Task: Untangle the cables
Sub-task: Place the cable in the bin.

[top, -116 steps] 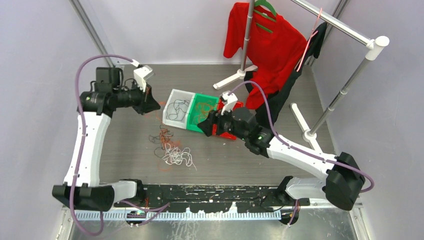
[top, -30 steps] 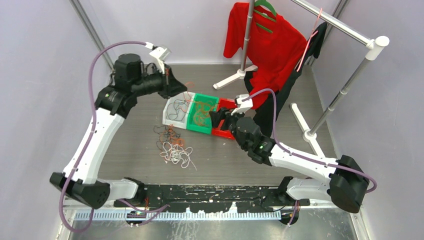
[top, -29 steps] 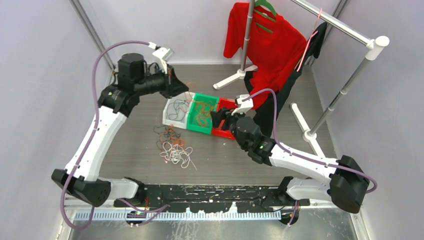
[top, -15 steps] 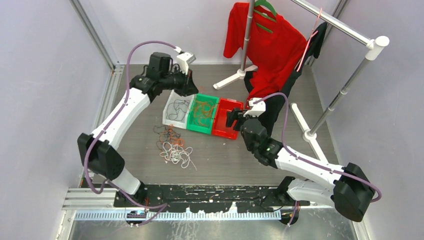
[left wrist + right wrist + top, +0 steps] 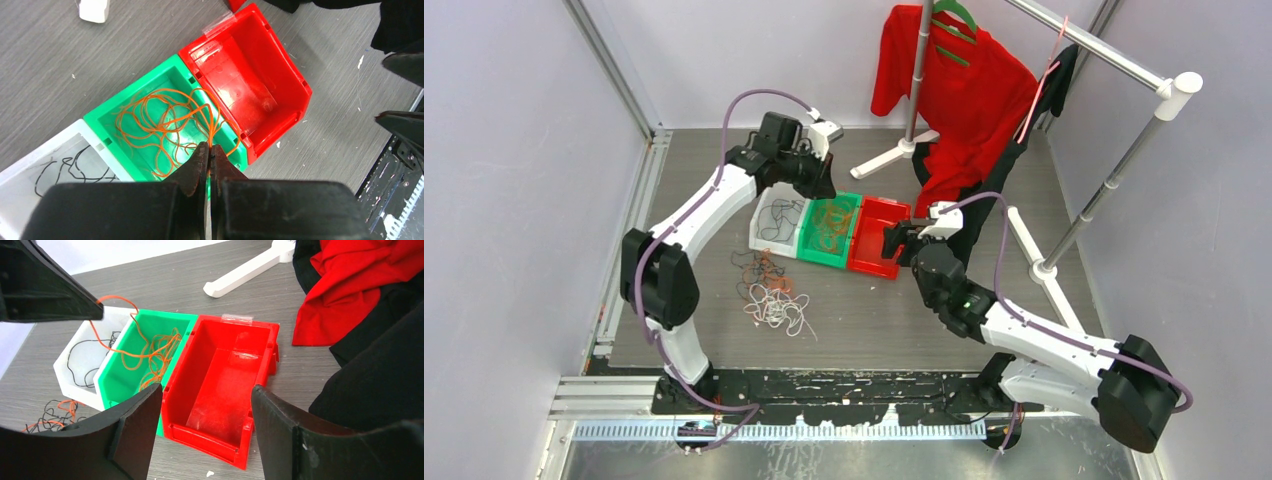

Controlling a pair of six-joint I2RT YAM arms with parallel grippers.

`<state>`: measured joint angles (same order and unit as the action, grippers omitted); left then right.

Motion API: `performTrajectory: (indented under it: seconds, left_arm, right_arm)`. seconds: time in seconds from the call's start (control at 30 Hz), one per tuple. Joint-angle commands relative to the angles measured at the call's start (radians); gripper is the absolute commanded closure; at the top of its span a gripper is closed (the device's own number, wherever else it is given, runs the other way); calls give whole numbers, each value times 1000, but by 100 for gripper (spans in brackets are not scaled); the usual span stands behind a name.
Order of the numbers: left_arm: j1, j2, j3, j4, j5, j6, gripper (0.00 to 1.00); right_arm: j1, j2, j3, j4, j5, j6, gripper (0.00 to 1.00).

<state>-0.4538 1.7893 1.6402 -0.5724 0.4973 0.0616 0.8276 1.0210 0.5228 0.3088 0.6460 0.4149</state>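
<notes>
Two arm moves logged over the last few seconds.

Table [image 5: 864,330]: layout unchanged. Three bins sit in a row mid-table, with the tangle [image 5: 769,295] near them toward the front left.

Left arm: it has swung from the table's left side across to the bins. The left hand [image 5: 822,183] now hangs over the green bin [image 5: 829,235].

Right arm: it has pulled back from the green bin. The right hand [image 5: 894,240] now sits at the red bin [image 5: 876,240], fingers spread wide and holding nothing (right wrist view).

Bins: the red bin has no wire in it. The white bin [image 5: 774,222] holds only black wire [image 5: 75,167].

Tangle: white, black and some orange cables are heaped on the table near the white bin. I cannot tell whether they touch it.

Orange strand [image 5: 165,122]: the left hand is clenched on it at the fingertips. The rest loops down into the green bin. I cannot tell whether those loops are one wire or several.

Reading: an orange cable is free of the tangle and over the bin for its colour. I judge release comes next, then a return to the tangle. Risk: the strand clings to the fingers on opening.
</notes>
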Motion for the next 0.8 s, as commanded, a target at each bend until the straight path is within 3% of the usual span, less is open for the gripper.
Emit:
performTrajectory:
  seconds: [0.0, 0.57, 0.7, 0.77]
  left_arm:
    - [-8, 20, 45, 56, 5, 16, 100]
    - [11, 91, 10, 7, -105, 145, 97]
    - [1, 111, 8, -4, -131, 172, 94]
    - [-5, 125, 13, -13, -158, 182, 83]
  right_arm:
    - [-5, -43, -9, 27, 24, 6, 30]
    - [-8, -49, -7, 6, 18, 9, 30]
    - [-8, -50, -6, -3, 18, 14, 30]
    - [-8, -54, -5, -8, 19, 15, 30]
